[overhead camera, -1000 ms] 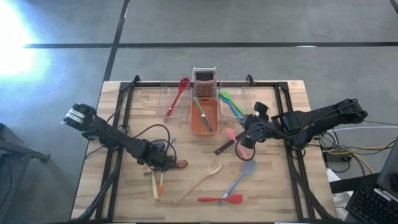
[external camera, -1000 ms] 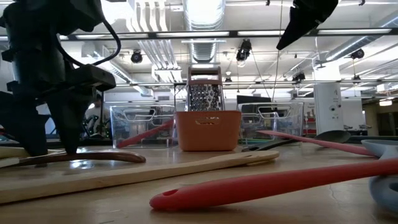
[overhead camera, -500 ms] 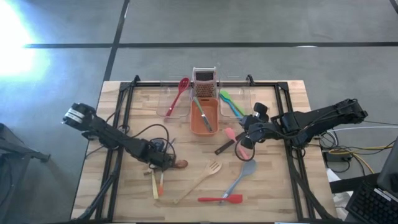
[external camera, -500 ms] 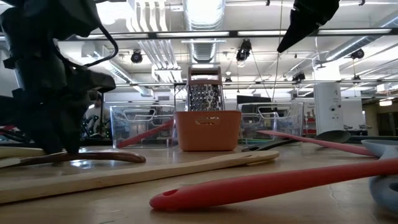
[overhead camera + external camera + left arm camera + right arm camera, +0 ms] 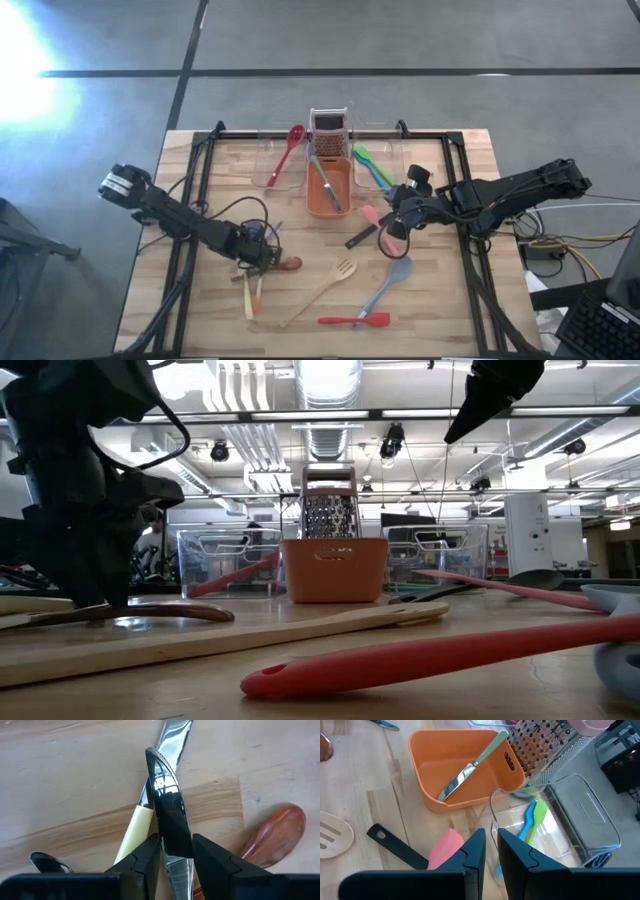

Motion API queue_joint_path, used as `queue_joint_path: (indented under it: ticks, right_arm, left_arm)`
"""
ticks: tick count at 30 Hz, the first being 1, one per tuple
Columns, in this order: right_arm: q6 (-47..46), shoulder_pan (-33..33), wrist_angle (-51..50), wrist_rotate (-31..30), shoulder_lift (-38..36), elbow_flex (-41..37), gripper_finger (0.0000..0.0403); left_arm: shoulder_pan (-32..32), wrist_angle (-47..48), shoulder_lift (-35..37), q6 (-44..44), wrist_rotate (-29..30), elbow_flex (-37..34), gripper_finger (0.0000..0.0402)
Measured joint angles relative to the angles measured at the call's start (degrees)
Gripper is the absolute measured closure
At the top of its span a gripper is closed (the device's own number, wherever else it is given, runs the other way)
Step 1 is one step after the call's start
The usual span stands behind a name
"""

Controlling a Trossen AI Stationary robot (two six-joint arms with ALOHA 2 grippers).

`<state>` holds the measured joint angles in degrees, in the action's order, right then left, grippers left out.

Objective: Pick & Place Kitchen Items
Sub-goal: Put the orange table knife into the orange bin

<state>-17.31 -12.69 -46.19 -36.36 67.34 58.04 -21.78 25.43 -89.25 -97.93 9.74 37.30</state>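
My left gripper [image 5: 262, 256] is low over a small pile of knives [image 5: 250, 293] beside the brown wooden spoon [image 5: 274, 834], and it is closing around a knife blade [image 5: 167, 795]. A second knife with a cream handle [image 5: 134, 827] lies beneath it. My right gripper [image 5: 392, 224] hangs shut above the pink spatula, touching nothing. A wooden slotted spatula [image 5: 325, 290], a grey-blue spoon [image 5: 388, 282] and a red spatula [image 5: 355, 320] lie flat on the table. My left gripper is closing on a knife's steel blade [image 5: 172, 837] between its two fingers [image 5: 147, 852], partway along the blade. The fingers lie along the blade, whose serrated tip [image 5: 151, 754] points out past them. The fingers come down from above at the table; whether the knife is lifted clear, I cannot tell.
An orange tub [image 5: 345, 205] at the table's middle holds a knife [image 5: 467, 770]. A steel grater [image 5: 328, 128] stands behind it. Clear tubs flank it: the left one [image 5: 270, 178] holds a red spoon [image 5: 290, 148], the right one [image 5: 580, 815] green and blue spatulas [image 5: 532, 820].
My left gripper has shifted slightly while staying low at the table by the knives. The right arm and the utensils on the table have kept still.
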Motion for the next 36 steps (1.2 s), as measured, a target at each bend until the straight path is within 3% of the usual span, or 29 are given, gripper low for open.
queue_joint_path:
  ticks: [8,18,29,36]
  right_arm:
    - [0.6,0.0,0.1,0.1,0.0,0.0,0.0360]
    - [0.7,-0.1,0.2,0.2,0.0,0.0,0.0359]
    - [0.8,0.0,0.2,0.2,0.0,0.0,0.0358]
    - [0.8,0.0,0.3,0.2,0.0,0.0,0.0359]
  left_arm:
    - [0.0,-1.2,-0.7,2.4,-0.2,0.8,0.0325]
    - [0.0,-2.4,-0.2,4.9,0.2,2.4,0.0324]
    - [0.3,-1.5,6.3,5.8,0.4,2.7,0.0325]
    - [0.3,-1.7,10.3,7.8,1.9,2.8,0.0357]
